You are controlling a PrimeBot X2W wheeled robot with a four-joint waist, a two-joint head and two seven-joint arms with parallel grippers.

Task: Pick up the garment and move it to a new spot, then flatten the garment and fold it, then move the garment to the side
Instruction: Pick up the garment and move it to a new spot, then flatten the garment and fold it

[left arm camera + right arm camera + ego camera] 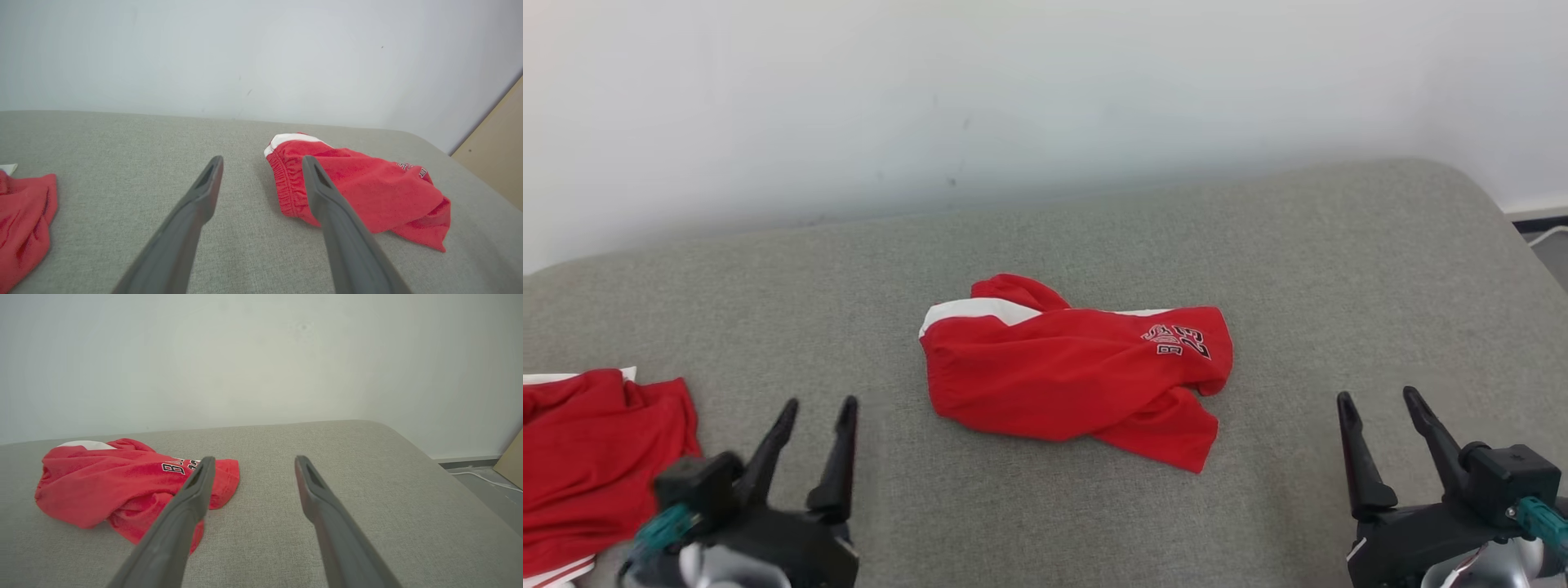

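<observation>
- Red garment [1078, 376] lies mid gray cushion [768, 286], btwn both grippers, a bit ahead.
- Its long side runs left-right.
- Left gripper [818, 404] & right gripper [1377, 396]: fingers wide, holding nothing.
- Left looks nearer.

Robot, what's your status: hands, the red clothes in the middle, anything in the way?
Open and empty: left gripper, right gripper. Crumpled red garment mid grey cushion, untouched. Another red cloth far left, apart; nothing blocking.
</observation>
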